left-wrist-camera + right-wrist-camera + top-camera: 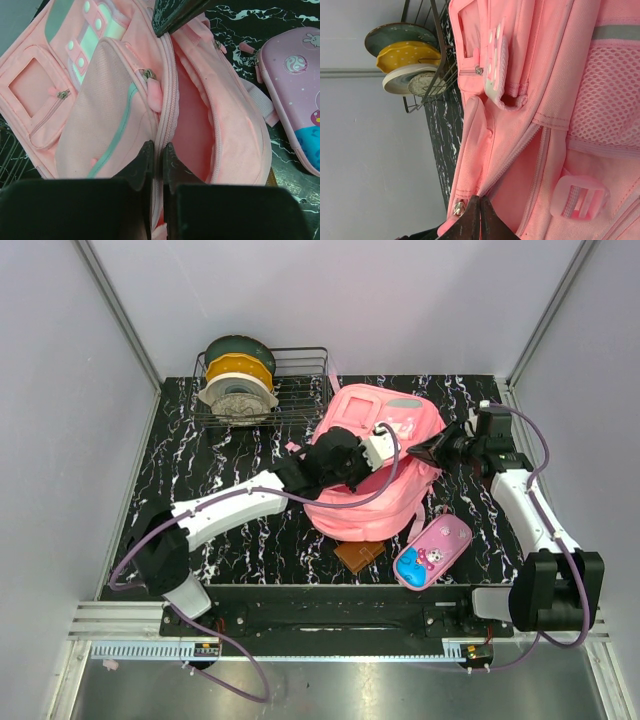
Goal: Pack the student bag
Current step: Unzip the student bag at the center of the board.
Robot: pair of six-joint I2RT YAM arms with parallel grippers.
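Note:
The pink student bag [375,465] lies in the middle of the black marbled table, its main zipper opening [192,125] gaping. My left gripper [345,455] sits over the bag's middle, shut on the zipper-edge fabric [159,150] of the opening. My right gripper [432,452] reaches in from the right, shut on the bag's edge next to a metal zipper pull [458,206]. Its fingertips [479,202] pinch the fabric at the seam. A pink cartoon pencil case [432,552] lies at the front right and shows in the left wrist view [295,90]. A brown wallet-like item [360,555] lies beside it.
A wire rack [290,390] with stacked plates and bowls [238,380] stands at the back left, also in the right wrist view [415,55]. Grey walls enclose the table on three sides.

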